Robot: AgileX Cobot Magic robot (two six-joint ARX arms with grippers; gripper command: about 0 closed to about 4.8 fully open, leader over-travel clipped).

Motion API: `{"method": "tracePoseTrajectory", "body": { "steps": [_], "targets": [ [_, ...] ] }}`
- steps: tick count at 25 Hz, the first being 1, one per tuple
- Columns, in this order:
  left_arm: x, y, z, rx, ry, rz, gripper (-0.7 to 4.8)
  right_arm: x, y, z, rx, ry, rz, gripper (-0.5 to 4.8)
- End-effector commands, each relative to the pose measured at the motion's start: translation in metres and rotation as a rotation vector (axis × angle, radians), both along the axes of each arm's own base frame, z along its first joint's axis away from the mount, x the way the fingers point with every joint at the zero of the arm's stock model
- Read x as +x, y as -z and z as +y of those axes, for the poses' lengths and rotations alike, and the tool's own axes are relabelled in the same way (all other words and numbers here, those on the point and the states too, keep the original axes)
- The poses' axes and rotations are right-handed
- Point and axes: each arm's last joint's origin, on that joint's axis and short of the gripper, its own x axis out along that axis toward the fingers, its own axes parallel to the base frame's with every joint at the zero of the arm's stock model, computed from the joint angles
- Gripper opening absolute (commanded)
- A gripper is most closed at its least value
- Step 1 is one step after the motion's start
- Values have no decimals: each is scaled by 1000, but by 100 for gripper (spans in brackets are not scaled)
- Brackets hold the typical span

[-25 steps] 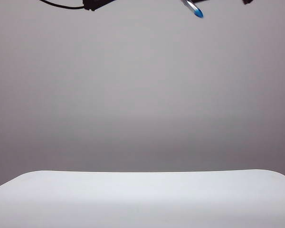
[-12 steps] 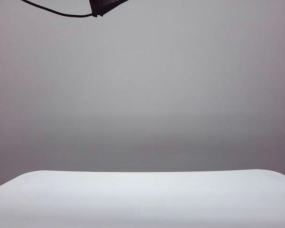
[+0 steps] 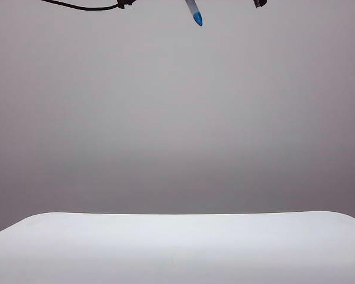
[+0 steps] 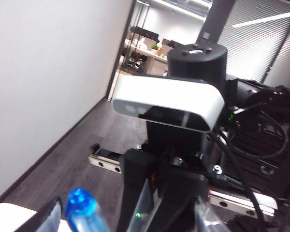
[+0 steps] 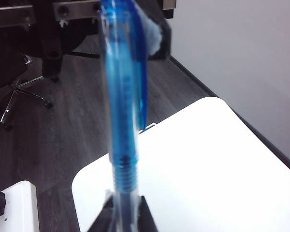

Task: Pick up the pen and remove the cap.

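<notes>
Exterior view first: the white counter (image 3: 177,248) fills the bottom of the shot, bare wall behind it, and everything of interest sits right at the top edge. The pen (image 3: 194,13) pokes down into frame, tilted, its blue rounded end lowest, high above the counter and just right of the middle. To its left a dark piece of arm with a black cable (image 3: 83,7) trailing off it clips the edge; to its right another small dark piece (image 3: 260,3) shows. Neither hand can be made out here.

Over to the left wrist view: the left hand (image 4: 128,222) is spread wide, one finger (image 4: 50,220) at one lower corner and the other at the far side, with nothing between them in its grip. The blue rounded end of the cap (image 4: 82,208) sits in that open gap, close to one finger, touching neither as far as I can tell. Beyond it stands the other arm with its white-fronted wrist camera (image 4: 169,104), and an office floor behind.

Right wrist view now: the right hand (image 5: 123,212) is clamped tight on the pen's clear barrel, fingers pinching it low. The pen stands up from the grip, blurred, cap on, blue clip running along it, with the white counter far beneath.
</notes>
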Motion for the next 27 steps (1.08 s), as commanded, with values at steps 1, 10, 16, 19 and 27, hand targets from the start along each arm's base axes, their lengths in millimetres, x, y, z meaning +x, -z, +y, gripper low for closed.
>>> {"method": "tracePoseTrajectory", "body": {
  "steps": [1, 10, 16, 19, 27],
  "targets": [
    [3, 1, 0, -6, -49, 21, 349, -1, -5, 1, 16, -10, -35, -1],
    [8, 7, -4, -5, -91, 55, 333, -1, -8, 2, 40, -39, -43, -1],
    [2, 9, -20, -8, -76, 44, 153, -1, -8, 2, 40, -38, -44, -1],
    [0, 9, -23, -7, -68, 40, 106, -1, -8, 2, 40, -38, -42, -1],
    [1, 9, -23, -12, -94, 37, 51, -2, -5, 1, 20, -27, -14, -1]
  ]
}}
